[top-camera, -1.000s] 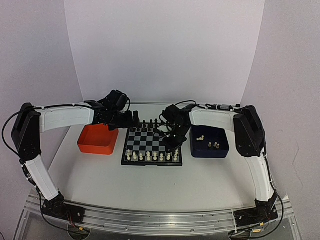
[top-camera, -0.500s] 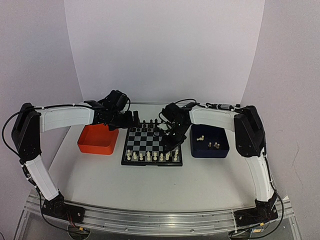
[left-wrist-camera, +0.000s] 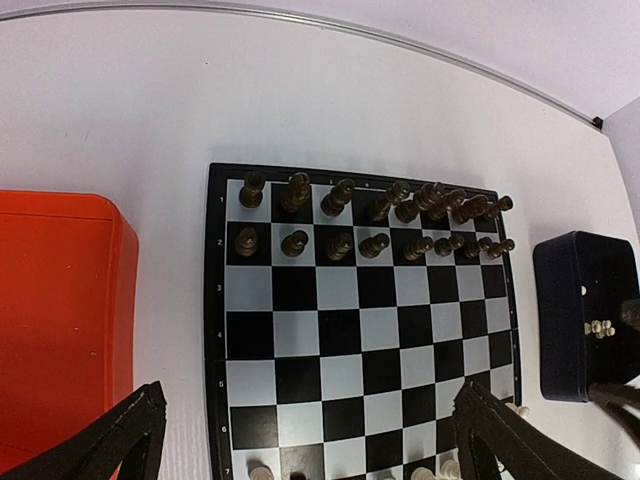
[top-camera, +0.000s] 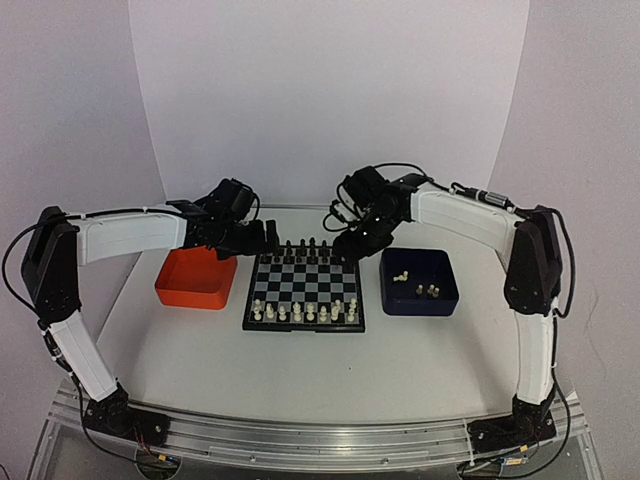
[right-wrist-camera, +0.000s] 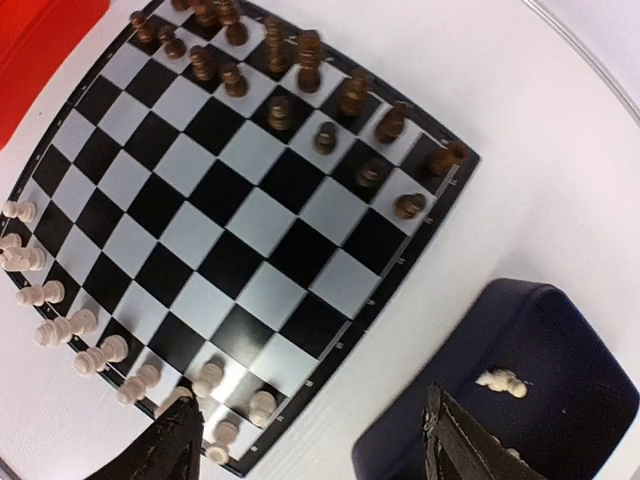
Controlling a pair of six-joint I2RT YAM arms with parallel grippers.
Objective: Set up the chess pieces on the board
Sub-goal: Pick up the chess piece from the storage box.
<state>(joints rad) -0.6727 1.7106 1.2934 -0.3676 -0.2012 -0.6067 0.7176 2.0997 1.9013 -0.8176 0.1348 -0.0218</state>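
**Top view.** The board [top-camera: 304, 290] sits mid-table. The orange tray [top-camera: 190, 293] is at its 9 o'clock and the dark blue tray [top-camera: 418, 307] at its 3 o'clock. The chess pieces [top-camera: 300, 313] fill the row along the 6 o'clock edge, with only a few in the row ahead of it. The black chessmen [top-camera: 305, 245] stand along the 12 o'clock edge. A few cream pieces are left in the blue tray. The left gripper [top-camera: 268, 236] hovers at the board's 11 o'clock corner and the right gripper [top-camera: 350, 240] at its 1 o'clock corner. Both are near the black rows, so a low sweep could topple them.

**Left wrist.** The left gripper's fingers [left-wrist-camera: 110, 450] are spread wide with nothing between them. The board lies straight below, black chessmen at 12 o'clock and cream heads just showing at 6. The black ones at the 1 o'clock end look crowded, so one nudge there could knock several over.

**Right wrist.** The right gripper's fingers [right-wrist-camera: 175, 440] are also apart and empty. The blue tray is at 5 o'clock with one cream piece [right-wrist-camera: 502, 381] in full view and more partly showing. Cream pieces line the board's 7 to 8 o'clock edge.

Risks, as I judge them:
- The tray pieces are tiny and some lie close together, so a pinch may take two, or one may squirt out.
- A finger could catch the tray wall and shift the tray.
- A new piece has to go in right beside the standing row, so open jaws could tip its neighbours.
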